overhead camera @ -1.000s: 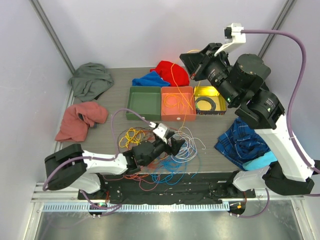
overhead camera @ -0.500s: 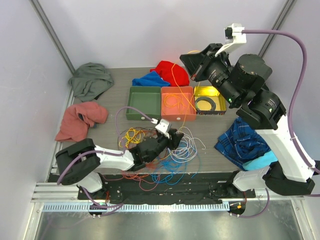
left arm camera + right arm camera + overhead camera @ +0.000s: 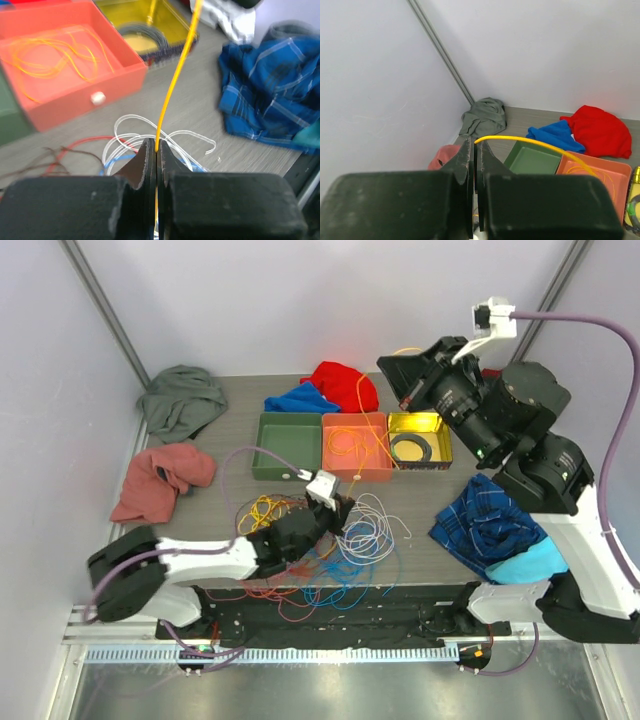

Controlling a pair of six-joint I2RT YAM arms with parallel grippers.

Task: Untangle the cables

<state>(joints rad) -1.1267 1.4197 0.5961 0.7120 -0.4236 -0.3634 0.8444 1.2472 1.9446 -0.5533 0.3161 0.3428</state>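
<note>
— Pale walls close in a brown table (image 3: 425,490). What stands on it?
— Three trays in a row across the middle: a green tray (image 3: 270,468), an orange tray (image 3: 355,476) and a yellow tray (image 3: 398,425). Orange loops (image 3: 345,445) lie in the orange one and a black ring coil (image 3: 393,448) in the yellow one.
— And the cables?
— Most sit in a loose tangle (image 3: 340,555) at the near edge of the table, in front of the trays. Red, blue, yellow and dark brown strands cross one another, with white-grey loops (image 3: 368,530) on the right of the heap.
— Where is the left hand (image 3: 156,146)?
— Low over that tangle, its fingers pressed together on a yellow cable (image 3: 172,85), which rises straight out of the grip.
— The right hand (image 3: 475,145)?
— High above the table, near the yellow tray. Its fingers are together too, with the yellow cable pinched at their tips. From there the cable arcs out, drops past the orange tray and runs down to the left hand.
— Is it pulled tight?
— It hangs as a fairly straight line below the arc; how tight, I cannot tell.
— Anything around the edges?
— Clothes: a grey-green heap (image 3: 180,400) in the far left corner and a pink one (image 3: 160,478) just nearer. A red one (image 3: 340,380) and a blue one (image 3: 300,398) lie behind the trays. A blue plaid cloth (image 3: 480,520) lies on the right.
</note>
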